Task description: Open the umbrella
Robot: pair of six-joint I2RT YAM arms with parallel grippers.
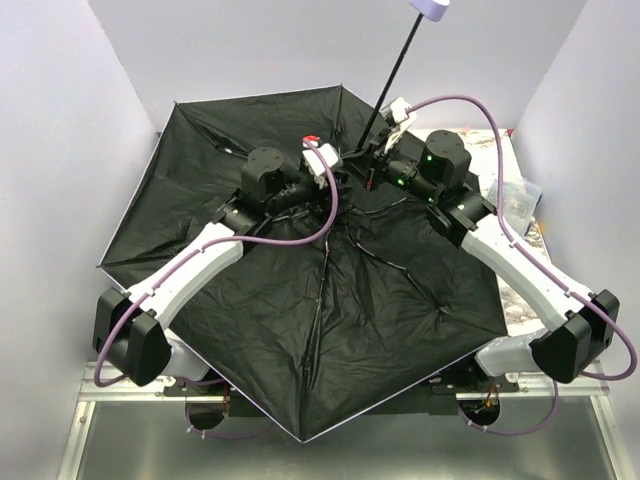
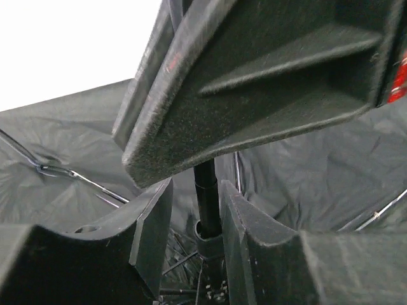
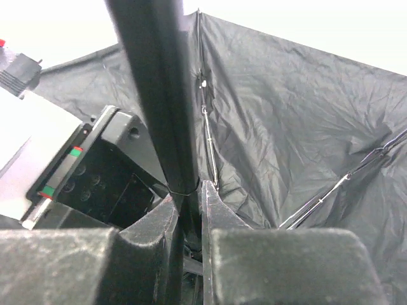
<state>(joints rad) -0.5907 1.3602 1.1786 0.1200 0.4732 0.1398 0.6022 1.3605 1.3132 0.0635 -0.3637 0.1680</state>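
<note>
One umbrella, spread, black lining upward. Right gripper clamped on shaft near hub. Left gripper straddles shaft; grip cannot be told.

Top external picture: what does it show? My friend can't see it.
An open umbrella lies upside down, its black inside facing up, spread wide under both arms. Its thin shaft sticks up to a pale handle, and the left tool and right tool meet at the shaft's base.

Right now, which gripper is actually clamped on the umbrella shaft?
The right gripper: its jaws close tight on the shaft. The left gripper only straddles it, jaws apart with a gap on either side.
</note>
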